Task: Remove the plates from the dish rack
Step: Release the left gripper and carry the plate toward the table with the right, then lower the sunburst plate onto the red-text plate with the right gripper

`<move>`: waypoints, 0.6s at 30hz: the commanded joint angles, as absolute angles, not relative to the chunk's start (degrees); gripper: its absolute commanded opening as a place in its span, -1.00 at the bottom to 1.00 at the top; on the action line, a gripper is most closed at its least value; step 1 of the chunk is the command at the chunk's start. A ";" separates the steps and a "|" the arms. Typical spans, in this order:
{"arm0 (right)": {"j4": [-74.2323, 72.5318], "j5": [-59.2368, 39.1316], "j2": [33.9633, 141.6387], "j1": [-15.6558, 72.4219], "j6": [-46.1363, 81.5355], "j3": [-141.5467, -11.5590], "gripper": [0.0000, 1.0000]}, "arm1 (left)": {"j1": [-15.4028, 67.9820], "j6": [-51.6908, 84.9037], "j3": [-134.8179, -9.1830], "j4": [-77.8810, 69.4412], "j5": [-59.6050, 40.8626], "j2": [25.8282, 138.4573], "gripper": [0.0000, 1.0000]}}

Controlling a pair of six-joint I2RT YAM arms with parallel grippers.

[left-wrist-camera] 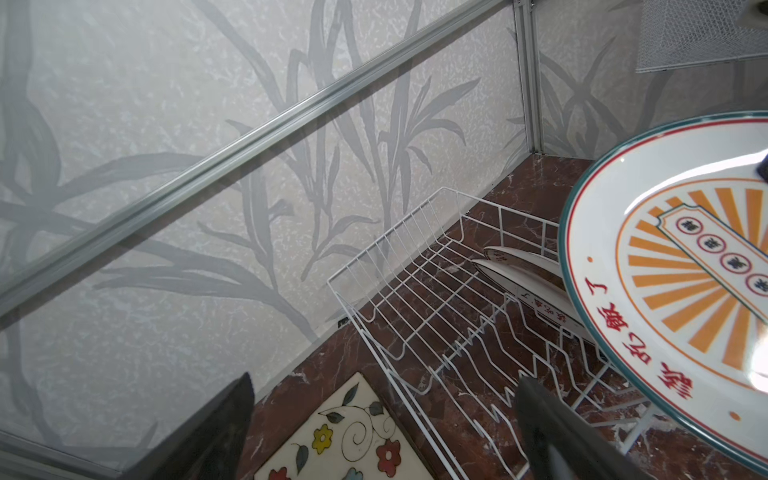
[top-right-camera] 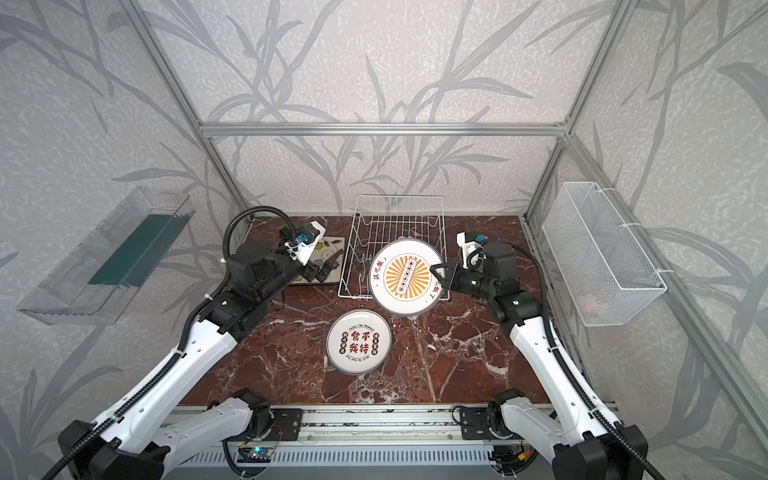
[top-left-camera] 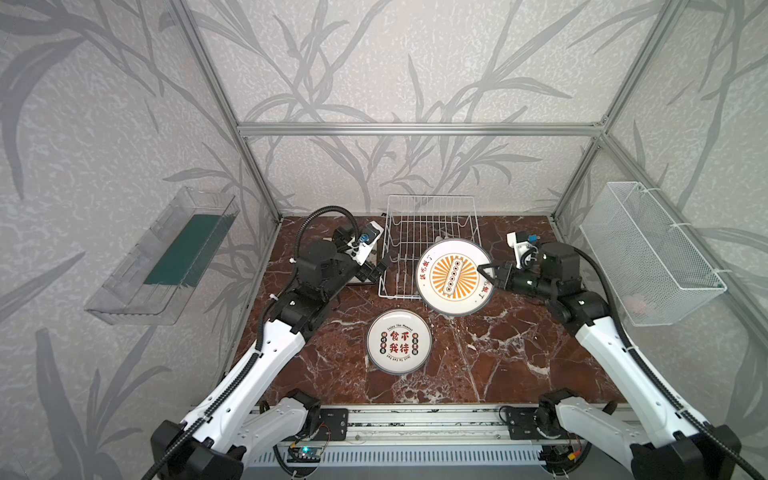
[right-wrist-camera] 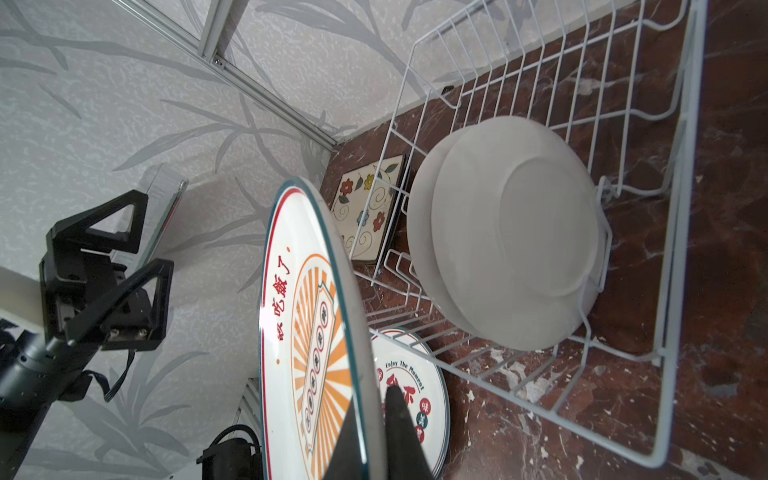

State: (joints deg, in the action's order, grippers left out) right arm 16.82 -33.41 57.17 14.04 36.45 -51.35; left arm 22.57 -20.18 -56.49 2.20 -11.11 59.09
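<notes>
One red marble tabletop [top-left-camera: 478, 365], leaf-papered walls [top-left-camera: 415, 62]; left gripper [top-left-camera: 380, 268] spread, right gripper [top-left-camera: 487, 274] clamps sunburst plate [top-left-camera: 444, 274].

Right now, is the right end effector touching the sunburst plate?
Touching. The right wrist view shows the right end effector closed on the sunburst plate at its rim, a finger on each face.

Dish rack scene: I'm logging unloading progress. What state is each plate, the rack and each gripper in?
sunburst plate, lifted, tilted, gripped at its rim.
right gripper, shut on sunburst plate.
left gripper, open, empty.
lettered plate, flat on table, face up.
square plate, flat on table beside the rack, face up.
two white plates, standing in the dish rack.
dish rack, upright, not yet emptied.
</notes>
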 commanded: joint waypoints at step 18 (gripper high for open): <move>3.30 -22.77 54.32 36.50 51.68 -30.20 -1.00 | 12.76 0.04 -60.24 5.61 -22.42 67.14 0.98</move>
